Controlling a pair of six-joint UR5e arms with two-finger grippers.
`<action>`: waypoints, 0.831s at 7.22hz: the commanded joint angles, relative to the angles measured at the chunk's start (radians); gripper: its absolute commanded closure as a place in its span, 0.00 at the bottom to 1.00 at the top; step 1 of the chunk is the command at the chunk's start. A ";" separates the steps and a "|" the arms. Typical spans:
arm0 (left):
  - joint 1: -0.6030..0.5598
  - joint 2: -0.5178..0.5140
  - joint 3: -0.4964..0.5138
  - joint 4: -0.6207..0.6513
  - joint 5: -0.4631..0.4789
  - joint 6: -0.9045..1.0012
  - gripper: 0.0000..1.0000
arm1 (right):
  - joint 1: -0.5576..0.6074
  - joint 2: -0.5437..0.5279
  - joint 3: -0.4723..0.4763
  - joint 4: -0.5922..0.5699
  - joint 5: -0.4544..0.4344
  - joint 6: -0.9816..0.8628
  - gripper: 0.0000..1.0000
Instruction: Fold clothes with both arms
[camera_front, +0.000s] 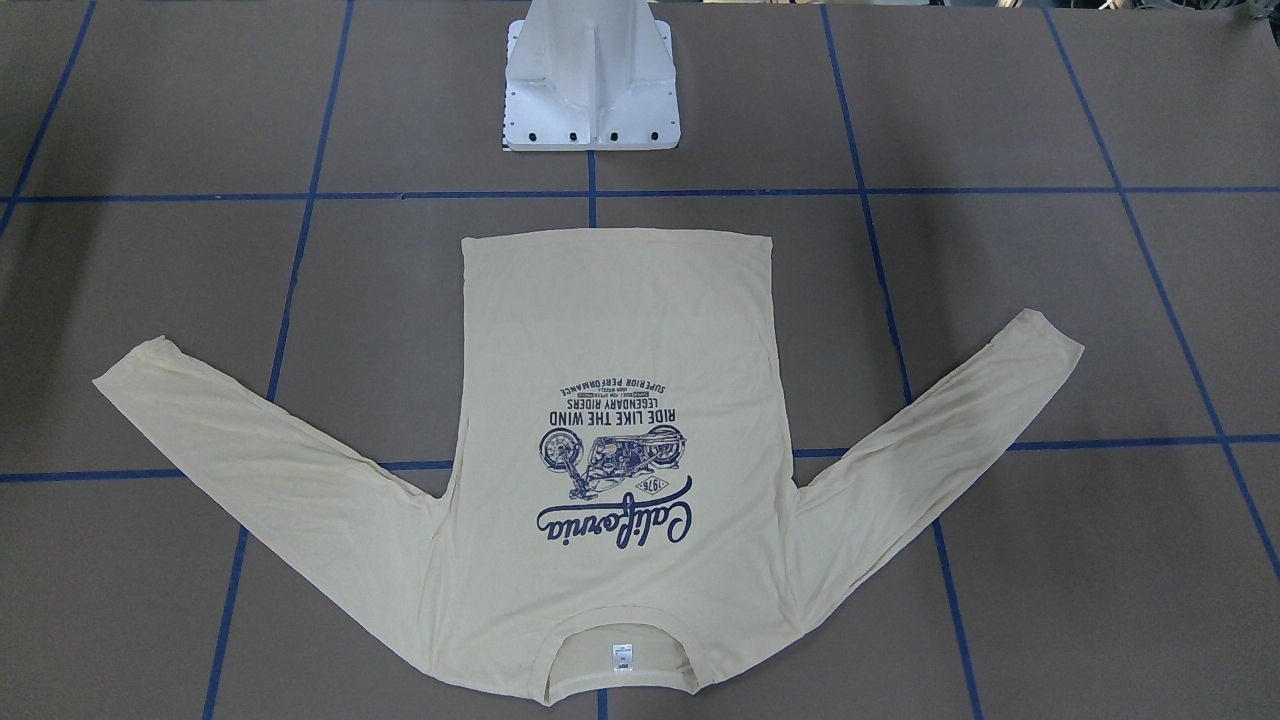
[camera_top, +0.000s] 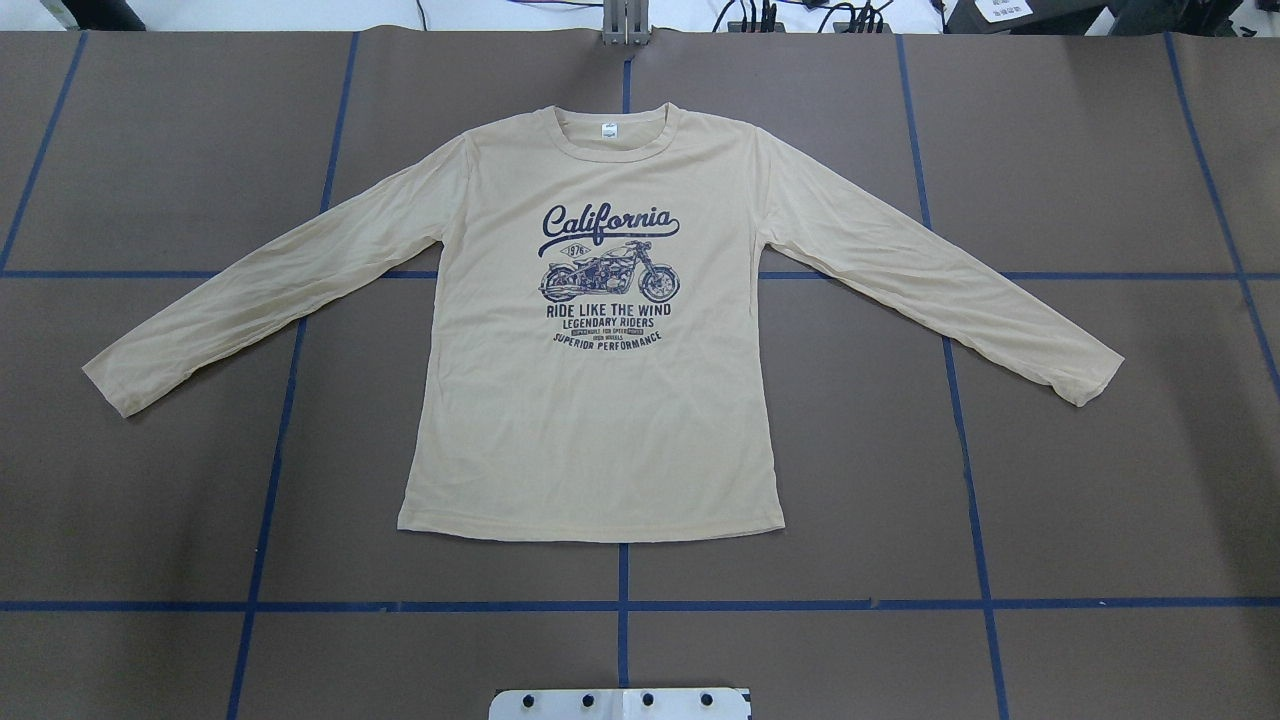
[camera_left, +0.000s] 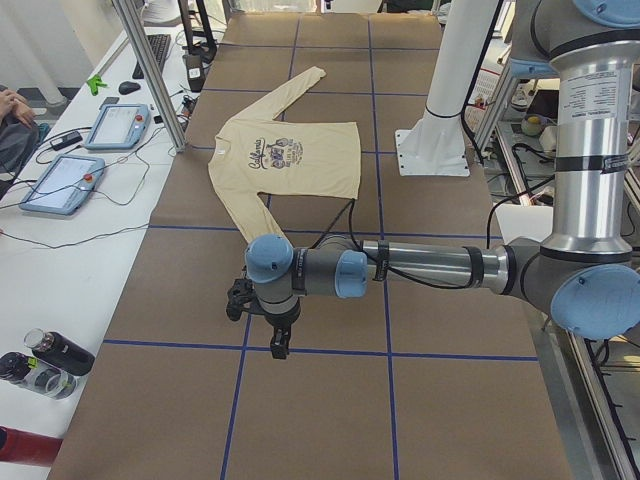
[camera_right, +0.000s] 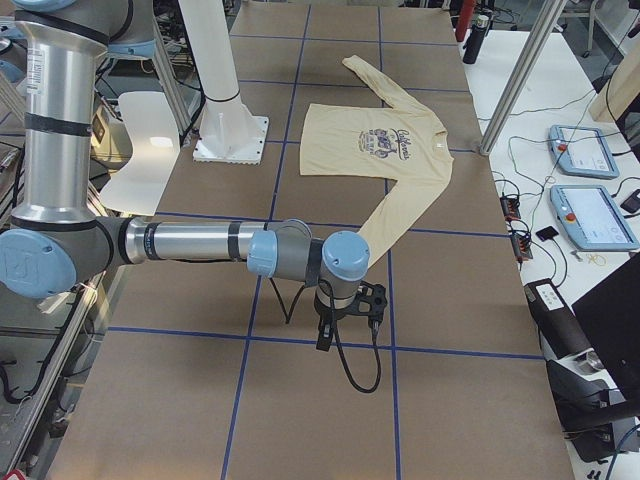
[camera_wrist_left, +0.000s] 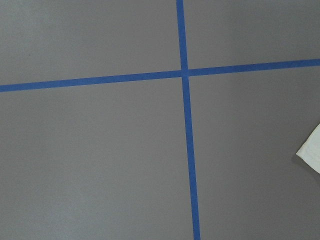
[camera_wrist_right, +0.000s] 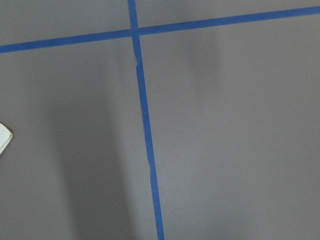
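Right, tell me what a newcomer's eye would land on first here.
The pale cream-yellow long-sleeved T-shirt lies flat mid-table with its sleeves spread and its navy California motorcycle print facing up. The silver-grey left arm and the matching right arm reach over the brown table with its blue tape grid, past either sleeve end, neither touching the shirt.

T-shirt (camera_top: 590, 440) flat on the table (camera_top: 150, 500), centred in front of the pedestal (camera_front: 592, 90).

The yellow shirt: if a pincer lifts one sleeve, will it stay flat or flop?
Probably flops: the shirt lies thin and flat, wrinkled at the sleeves, so it should drape and trail. Likely light; pushing would probably bunch it, not slide it.
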 joint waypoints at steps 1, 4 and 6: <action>0.000 -0.002 0.001 0.000 0.000 -0.001 0.00 | 0.000 0.002 0.001 0.000 -0.003 -0.001 0.00; 0.000 -0.012 -0.012 -0.054 0.005 0.005 0.00 | -0.002 0.022 0.015 0.001 0.005 -0.007 0.00; 0.000 -0.039 -0.019 -0.145 -0.005 0.000 0.00 | -0.035 0.077 0.048 0.000 0.006 -0.010 0.00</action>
